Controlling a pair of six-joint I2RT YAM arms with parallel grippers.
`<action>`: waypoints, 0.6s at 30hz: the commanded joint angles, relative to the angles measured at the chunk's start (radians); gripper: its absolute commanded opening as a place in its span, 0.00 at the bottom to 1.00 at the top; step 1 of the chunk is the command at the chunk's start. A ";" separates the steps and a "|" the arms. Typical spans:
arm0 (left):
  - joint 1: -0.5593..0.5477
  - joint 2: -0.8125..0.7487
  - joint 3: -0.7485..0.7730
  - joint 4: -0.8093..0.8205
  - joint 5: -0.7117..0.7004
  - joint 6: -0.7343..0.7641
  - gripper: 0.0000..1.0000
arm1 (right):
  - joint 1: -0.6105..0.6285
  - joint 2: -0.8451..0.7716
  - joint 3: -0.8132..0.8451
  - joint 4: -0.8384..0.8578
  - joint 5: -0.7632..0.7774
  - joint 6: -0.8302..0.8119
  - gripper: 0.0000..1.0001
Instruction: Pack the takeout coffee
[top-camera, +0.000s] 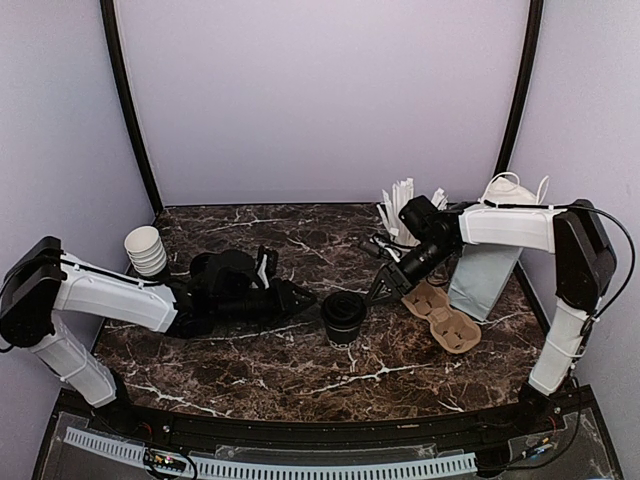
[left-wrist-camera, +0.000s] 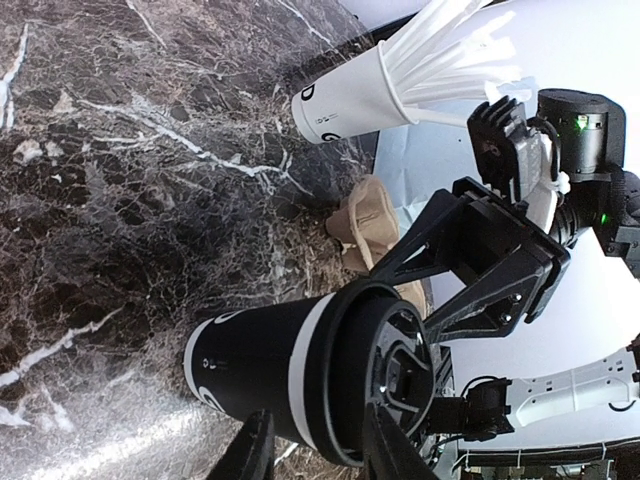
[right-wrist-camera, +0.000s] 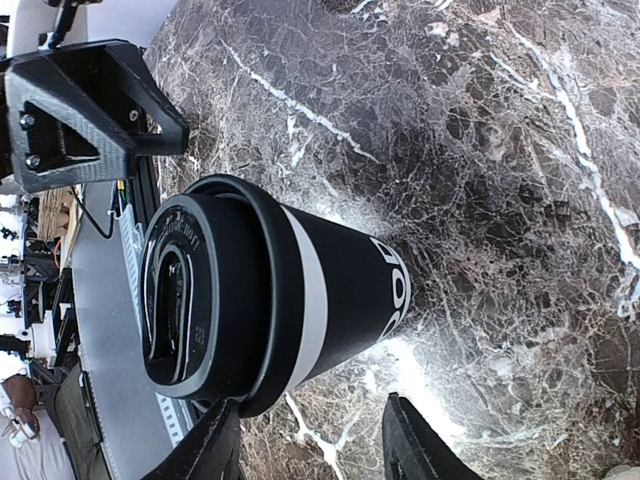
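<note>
Black-lidded and upright, the coffee (top-camera: 342, 315) stands mid-frame on the table (top-camera: 250, 370), between the left claw (top-camera: 305, 298) and the right claw (top-camera: 384, 290), both part open and empty. The right claw (nearer the carrier (top-camera: 440, 318), right of centre) should straddle it low on its body, close gently and lift it level.

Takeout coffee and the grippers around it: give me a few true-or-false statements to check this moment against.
1. The takeout coffee stands upright on the table, lid on. True.
2. It sits in the cardboard carrier. False: it stands on the marble, apart from the carrier.
3. The right gripper is shut. False: its jaws stand open near the cup.
4. The coffee stands between the left gripper and the right gripper. True.
</note>
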 joint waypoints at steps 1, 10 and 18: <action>-0.002 0.000 0.023 0.010 0.014 0.031 0.31 | -0.001 -0.006 0.015 0.011 0.031 -0.011 0.50; -0.003 0.077 0.030 0.079 0.097 -0.001 0.29 | -0.002 -0.003 0.017 0.006 0.029 -0.012 0.50; -0.003 0.100 0.044 0.068 0.107 0.002 0.29 | 0.000 0.003 0.019 0.006 0.024 -0.012 0.51</action>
